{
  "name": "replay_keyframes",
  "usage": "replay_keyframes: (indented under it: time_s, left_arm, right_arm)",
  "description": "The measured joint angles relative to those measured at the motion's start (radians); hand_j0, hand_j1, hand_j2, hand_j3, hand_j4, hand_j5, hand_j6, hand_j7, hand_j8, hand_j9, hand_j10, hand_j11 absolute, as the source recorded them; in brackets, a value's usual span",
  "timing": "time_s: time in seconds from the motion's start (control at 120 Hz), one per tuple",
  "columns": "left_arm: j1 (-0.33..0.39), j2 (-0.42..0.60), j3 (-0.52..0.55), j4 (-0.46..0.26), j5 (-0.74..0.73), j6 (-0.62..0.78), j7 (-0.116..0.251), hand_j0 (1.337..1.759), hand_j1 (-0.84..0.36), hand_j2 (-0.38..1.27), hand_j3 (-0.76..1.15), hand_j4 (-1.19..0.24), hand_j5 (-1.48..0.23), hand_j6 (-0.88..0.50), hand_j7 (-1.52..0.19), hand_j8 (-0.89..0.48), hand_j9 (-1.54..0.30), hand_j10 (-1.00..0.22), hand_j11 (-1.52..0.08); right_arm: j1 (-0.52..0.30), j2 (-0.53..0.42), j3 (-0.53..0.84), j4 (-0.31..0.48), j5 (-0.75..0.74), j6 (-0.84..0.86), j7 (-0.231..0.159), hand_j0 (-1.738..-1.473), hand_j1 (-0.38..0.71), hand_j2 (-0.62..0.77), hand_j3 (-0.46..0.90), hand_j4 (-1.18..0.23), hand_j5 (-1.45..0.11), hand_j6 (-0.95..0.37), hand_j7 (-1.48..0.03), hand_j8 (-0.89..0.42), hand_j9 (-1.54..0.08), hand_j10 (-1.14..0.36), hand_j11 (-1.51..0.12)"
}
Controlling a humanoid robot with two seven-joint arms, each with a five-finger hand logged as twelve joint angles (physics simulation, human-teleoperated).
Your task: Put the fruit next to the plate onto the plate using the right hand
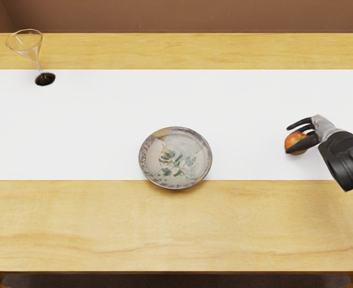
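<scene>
Fruit in the right hand at the table's right edge; the plate is well off toward the middle.

The small round red-and-orange fruit (293, 140) sits over the white cloth runner (92, 126) of the pale wooden table (176, 228), close to the right edge. The robot's dark right hand (311, 135) is curled about it, with one finger (301, 144) across its front and another arched just above. The round grey ceramic plate with a blue-green leaf pattern (149, 144) is empty and lies on the runner's near edge at mid-table, well apart from the fruit. The carry therefore looks like a long sideways run toward the left edge, drifting slightly toward the front edge. Being round, the fruit has no long axis to line up. The left arm is out of view.
</scene>
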Motion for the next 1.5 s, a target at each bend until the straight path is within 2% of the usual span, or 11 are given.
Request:
replay_keyframes:
  time_s: [0.075, 0.233, 0.617, 0.625, 0.817, 0.983, 1.05, 1.133, 1.308, 1.392, 1.5]
  left_arm:
    - [0.000, 0.000, 0.000, 0.000, 0.000, 0.000, 0.000, 1.658, 0.35, 0.00, 0.00, 0.00, 0.00, 0.00, 0.00, 0.00, 0.00, 0.00, 0.00]
    - [0.000, 0.000, 0.000, 0.000, 0.000, 0.000, 0.000, 1.658, 0.35, 0.00, 0.00, 0.00, 0.00, 0.00, 0.00, 0.00, 0.00, 0.00, 0.00]
    - [0.000, 0.000, 0.000, 0.000, 0.000, 0.000, 0.000, 1.658, 0.35, 0.00, 0.00, 0.00, 0.00, 0.00, 0.00, 0.00, 0.00, 0.00, 0.00]
    - [0.000, 0.000, 0.000, 0.000, 0.000, 0.000, 0.000, 1.658, 0.35, 0.00, 0.00, 0.00, 0.00, 0.00, 0.00, 0.00, 0.00, 0.00, 0.00]
    - [0.000, 0.000, 0.000, 0.000, 0.000, 0.000, 0.000, 1.658, 0.35, 0.00, 0.00, 0.00, 0.00, 0.00, 0.00, 0.00, 0.00, 0.00, 0.00]
    - [0.000, 0.000, 0.000, 0.000, 0.000, 0.000, 0.000, 1.658, 0.35, 0.00, 0.00, 0.00, 0.00, 0.00, 0.00, 0.00, 0.00, 0.00, 0.00]
    - [0.000, 0.000, 0.000, 0.000, 0.000, 0.000, 0.000, 1.658, 0.35, 0.00, 0.00, 0.00, 0.00, 0.00, 0.00, 0.00, 0.00, 0.00, 0.00]
    - [0.000, 0.000, 0.000, 0.000, 0.000, 0.000, 0.000, 1.658, 0.35, 0.00, 0.00, 0.00, 0.00, 0.00, 0.00, 0.00, 0.00, 0.00, 0.00]
    - [0.000, 0.000, 0.000, 0.000, 0.000, 0.000, 0.000, 1.658, 0.35, 0.00, 0.00, 0.00, 0.00, 0.00, 0.00, 0.00, 0.00, 0.00, 0.00]
    - [0.000, 0.000, 0.000, 0.000, 0.000, 0.000, 0.000, 1.658, 0.35, 0.00, 0.00, 0.00, 0.00, 0.00, 0.00, 0.00, 0.00, 0.00, 0.00]
    - [0.000, 0.000, 0.000, 0.000, 0.000, 0.000, 0.000, 1.658, 0.35, 0.00, 0.00, 0.00, 0.00, 0.00, 0.00, 0.00, 0.00, 0.00, 0.00]
  right_arm:
    - [0.001, -0.001, 0.033, 0.014, 0.006, 0.001, 0.000, -1.654, 0.26, 0.27, 0.00, -0.66, -0.84, -0.53, -0.85, -0.37, -0.85, -0.48, -0.86]
    - [0.006, 0.037, 0.123, 0.045, 0.010, 0.008, 0.000, -1.656, 0.27, 0.28, 0.00, -0.65, -0.89, -0.51, -0.87, -0.34, -0.89, -0.46, -0.88]
    - [0.069, 0.327, 0.172, 0.071, 0.014, 0.102, 0.000, -1.658, 0.28, 0.31, 0.00, -0.64, -0.94, -0.51, -0.88, -0.32, -0.91, -0.46, -0.90]
    - [0.069, 0.332, 0.172, 0.071, 0.014, 0.103, 0.000, -1.658, 0.28, 0.31, 0.00, -0.65, -0.94, -0.51, -0.88, -0.35, -0.91, -0.46, -0.90]
    - [0.056, 0.401, 0.163, 0.062, 0.015, 0.112, 0.000, -1.658, 0.28, 0.31, 0.00, -0.64, -0.95, -0.51, -0.89, -0.33, -0.93, -0.44, -0.90]
    - [0.052, 0.434, 0.171, 0.044, 0.010, 0.115, 0.000, -1.658, -0.03, 0.14, 0.00, -0.31, -0.46, -0.26, -0.43, -0.17, -0.46, -0.23, -0.44]
    - [0.047, 0.413, 0.218, 0.043, 0.009, 0.242, 0.001, -1.658, -0.12, 0.10, 0.00, -0.23, -0.34, -0.19, -0.32, -0.13, -0.34, -0.17, -0.32]
    - [-0.020, 0.375, 0.377, 0.043, 0.010, 0.503, 0.001, -1.658, -0.19, 0.07, 0.00, -0.16, -0.23, -0.13, -0.22, -0.09, -0.23, -0.12, -0.22]
    - [-0.280, 0.323, 0.780, 0.042, 0.102, 0.999, 0.001, -1.658, -0.27, 0.03, 0.00, -0.08, -0.11, -0.07, -0.11, -0.05, -0.11, -0.06, -0.11]
    - [-0.389, 0.274, 0.911, 0.037, 0.224, 1.122, 0.001, -1.658, -0.29, 0.02, 0.00, -0.06, -0.08, -0.05, -0.08, -0.04, -0.08, -0.05, -0.08]
    - [-0.531, 0.239, 1.075, 0.022, 0.330, 1.186, 0.001, -1.658, -0.30, 0.01, 0.00, -0.04, -0.06, -0.04, -0.06, -0.03, -0.06, -0.04, -0.06]
